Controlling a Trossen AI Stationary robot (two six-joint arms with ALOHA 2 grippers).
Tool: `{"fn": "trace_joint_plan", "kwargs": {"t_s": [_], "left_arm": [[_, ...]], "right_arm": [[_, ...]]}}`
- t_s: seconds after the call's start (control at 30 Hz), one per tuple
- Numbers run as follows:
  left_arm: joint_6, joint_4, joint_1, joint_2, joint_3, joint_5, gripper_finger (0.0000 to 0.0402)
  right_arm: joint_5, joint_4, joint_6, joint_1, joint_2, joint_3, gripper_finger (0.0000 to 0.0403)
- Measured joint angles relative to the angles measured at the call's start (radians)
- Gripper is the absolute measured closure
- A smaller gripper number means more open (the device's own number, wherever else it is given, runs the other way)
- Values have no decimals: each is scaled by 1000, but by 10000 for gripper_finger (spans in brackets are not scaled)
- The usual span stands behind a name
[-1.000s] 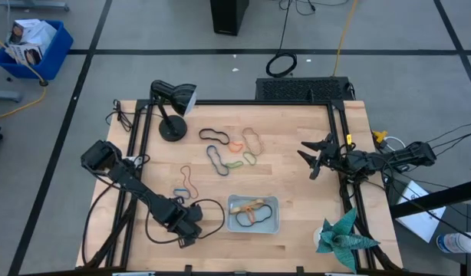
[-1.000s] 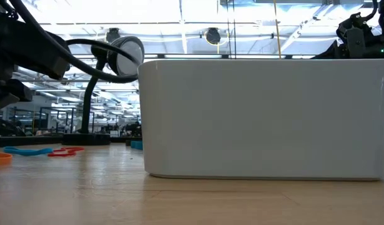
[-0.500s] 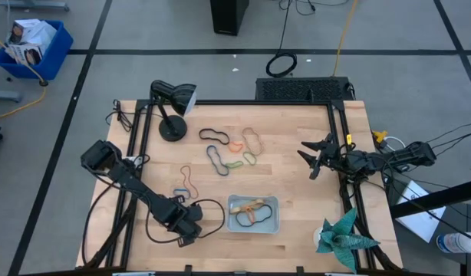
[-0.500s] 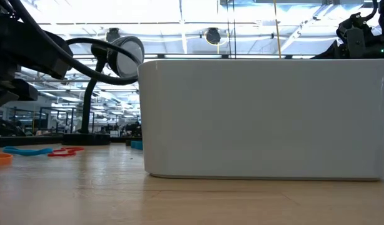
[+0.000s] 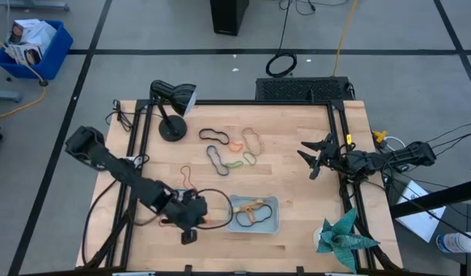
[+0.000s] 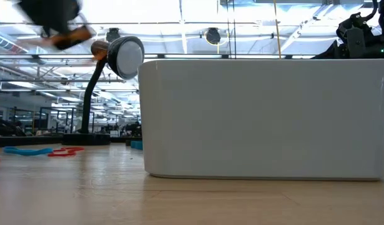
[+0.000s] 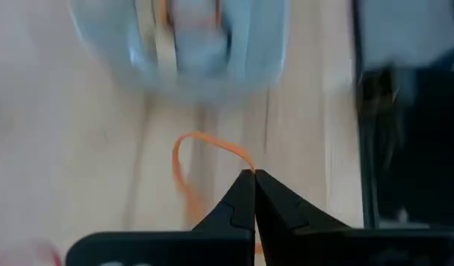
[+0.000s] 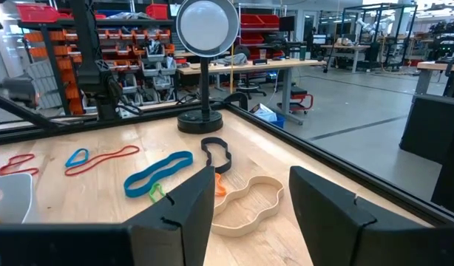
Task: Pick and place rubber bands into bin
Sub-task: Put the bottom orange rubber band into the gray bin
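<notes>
The left jaws (image 7: 253, 176) have snapped shut within the last second, and they now pinch a thin orange rubber band (image 7: 184, 159) right at their tips; the loop curls away from the tips toward the bin. A second ago that arm sat lower at the near-left of the surface with the jaws half open; it has since lifted and swung toward the bin (image 5: 253, 214), so the pick looks done and the carry is under way. Just ahead of the shut tips lies the bin's pale rim, with a few bands already inside it. Judging by that, the next need is to bring the tips over the rim before letting go, or the floppy loop may drape across the edge. Farther out from these jaws, the remaining rubber bands (image 5: 229, 150) lie scattered mid-surface, near the desk lamp (image 5: 171, 107). The right jaws (image 5: 310, 159) hang partly open and empty, well apart at the far-right side, unchanged
</notes>
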Motion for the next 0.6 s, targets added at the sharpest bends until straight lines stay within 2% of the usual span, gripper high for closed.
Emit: {"fn": "trace_joint_plan", "kwargs": {"t_s": [0.1,0.27,0.37,0.5,0.6], "left_arm": [[167,169,30,-35,0,-67,394],[421,416,86,-48,0,-42,398],[484,508,126,-37,1,-8,394],[527,516,172,-2,1,65,398],[525,510,197,47,1,83,394]], "right_arm": [[0,0,0,0,0,0,234],[0,1,0,0,2,0,234],[0,1,0,0,3,0,234],[0,1,0,0,3,0,234],[0,1,0,0,3,0,234]]}}
